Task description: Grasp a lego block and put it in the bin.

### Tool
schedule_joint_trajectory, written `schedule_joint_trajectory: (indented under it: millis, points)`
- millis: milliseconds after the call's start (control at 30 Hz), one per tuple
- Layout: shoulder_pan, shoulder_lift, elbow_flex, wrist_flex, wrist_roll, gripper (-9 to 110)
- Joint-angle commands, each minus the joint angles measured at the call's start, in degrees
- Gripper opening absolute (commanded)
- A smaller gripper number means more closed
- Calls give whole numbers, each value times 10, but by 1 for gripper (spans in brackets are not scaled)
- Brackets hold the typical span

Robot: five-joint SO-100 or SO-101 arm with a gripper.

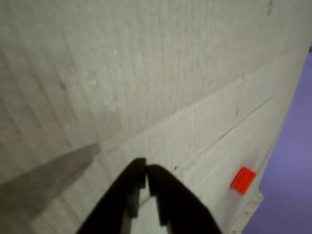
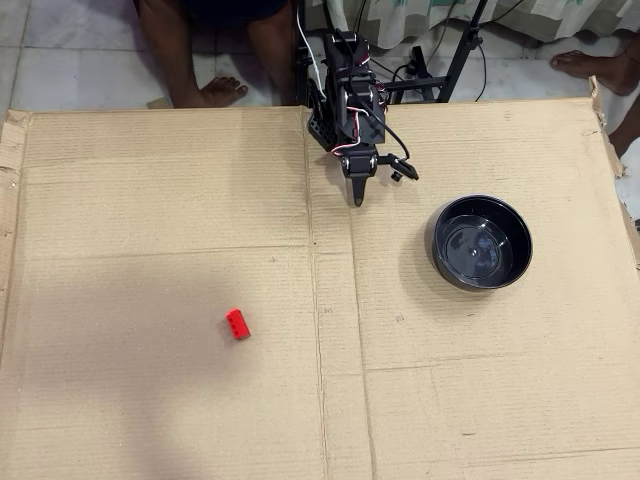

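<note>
Nothing held; my gripper [image 2: 355, 198] nearly closed, far from block [image 2: 238, 323]. Risk: small block skids on cardboard [image 2: 150, 200] if jaws arrive narrow; bin [image 2: 436, 222] opposite side.

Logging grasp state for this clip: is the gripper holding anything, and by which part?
Nothing is held. The gripper is shut and empty; the lego block lies apart on the cardboard.

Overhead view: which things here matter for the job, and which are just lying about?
Job:
- lego block, red, loose on the cardboard
- bin, black bowl, nothing visible inside
- pincer, shut, holding nothing

Lying about:
- cardboard sheet covering the floor
- people's bare feet beyond its far edge
- black stand legs
</note>
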Motion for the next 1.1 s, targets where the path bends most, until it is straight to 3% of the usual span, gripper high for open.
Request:
schedule_joint_trajectory:
  millis: [0, 433, 667, 833, 1067]
  points:
    - [3, 5, -21, 1, 4, 0]
    - [10, -2, -35, 4, -4, 0]
    - [13, -28, -189, 2, -4, 1]
    - [76, -192, -309, 2, -18, 16]
    - [83, -512, -572, 9, -54, 39]
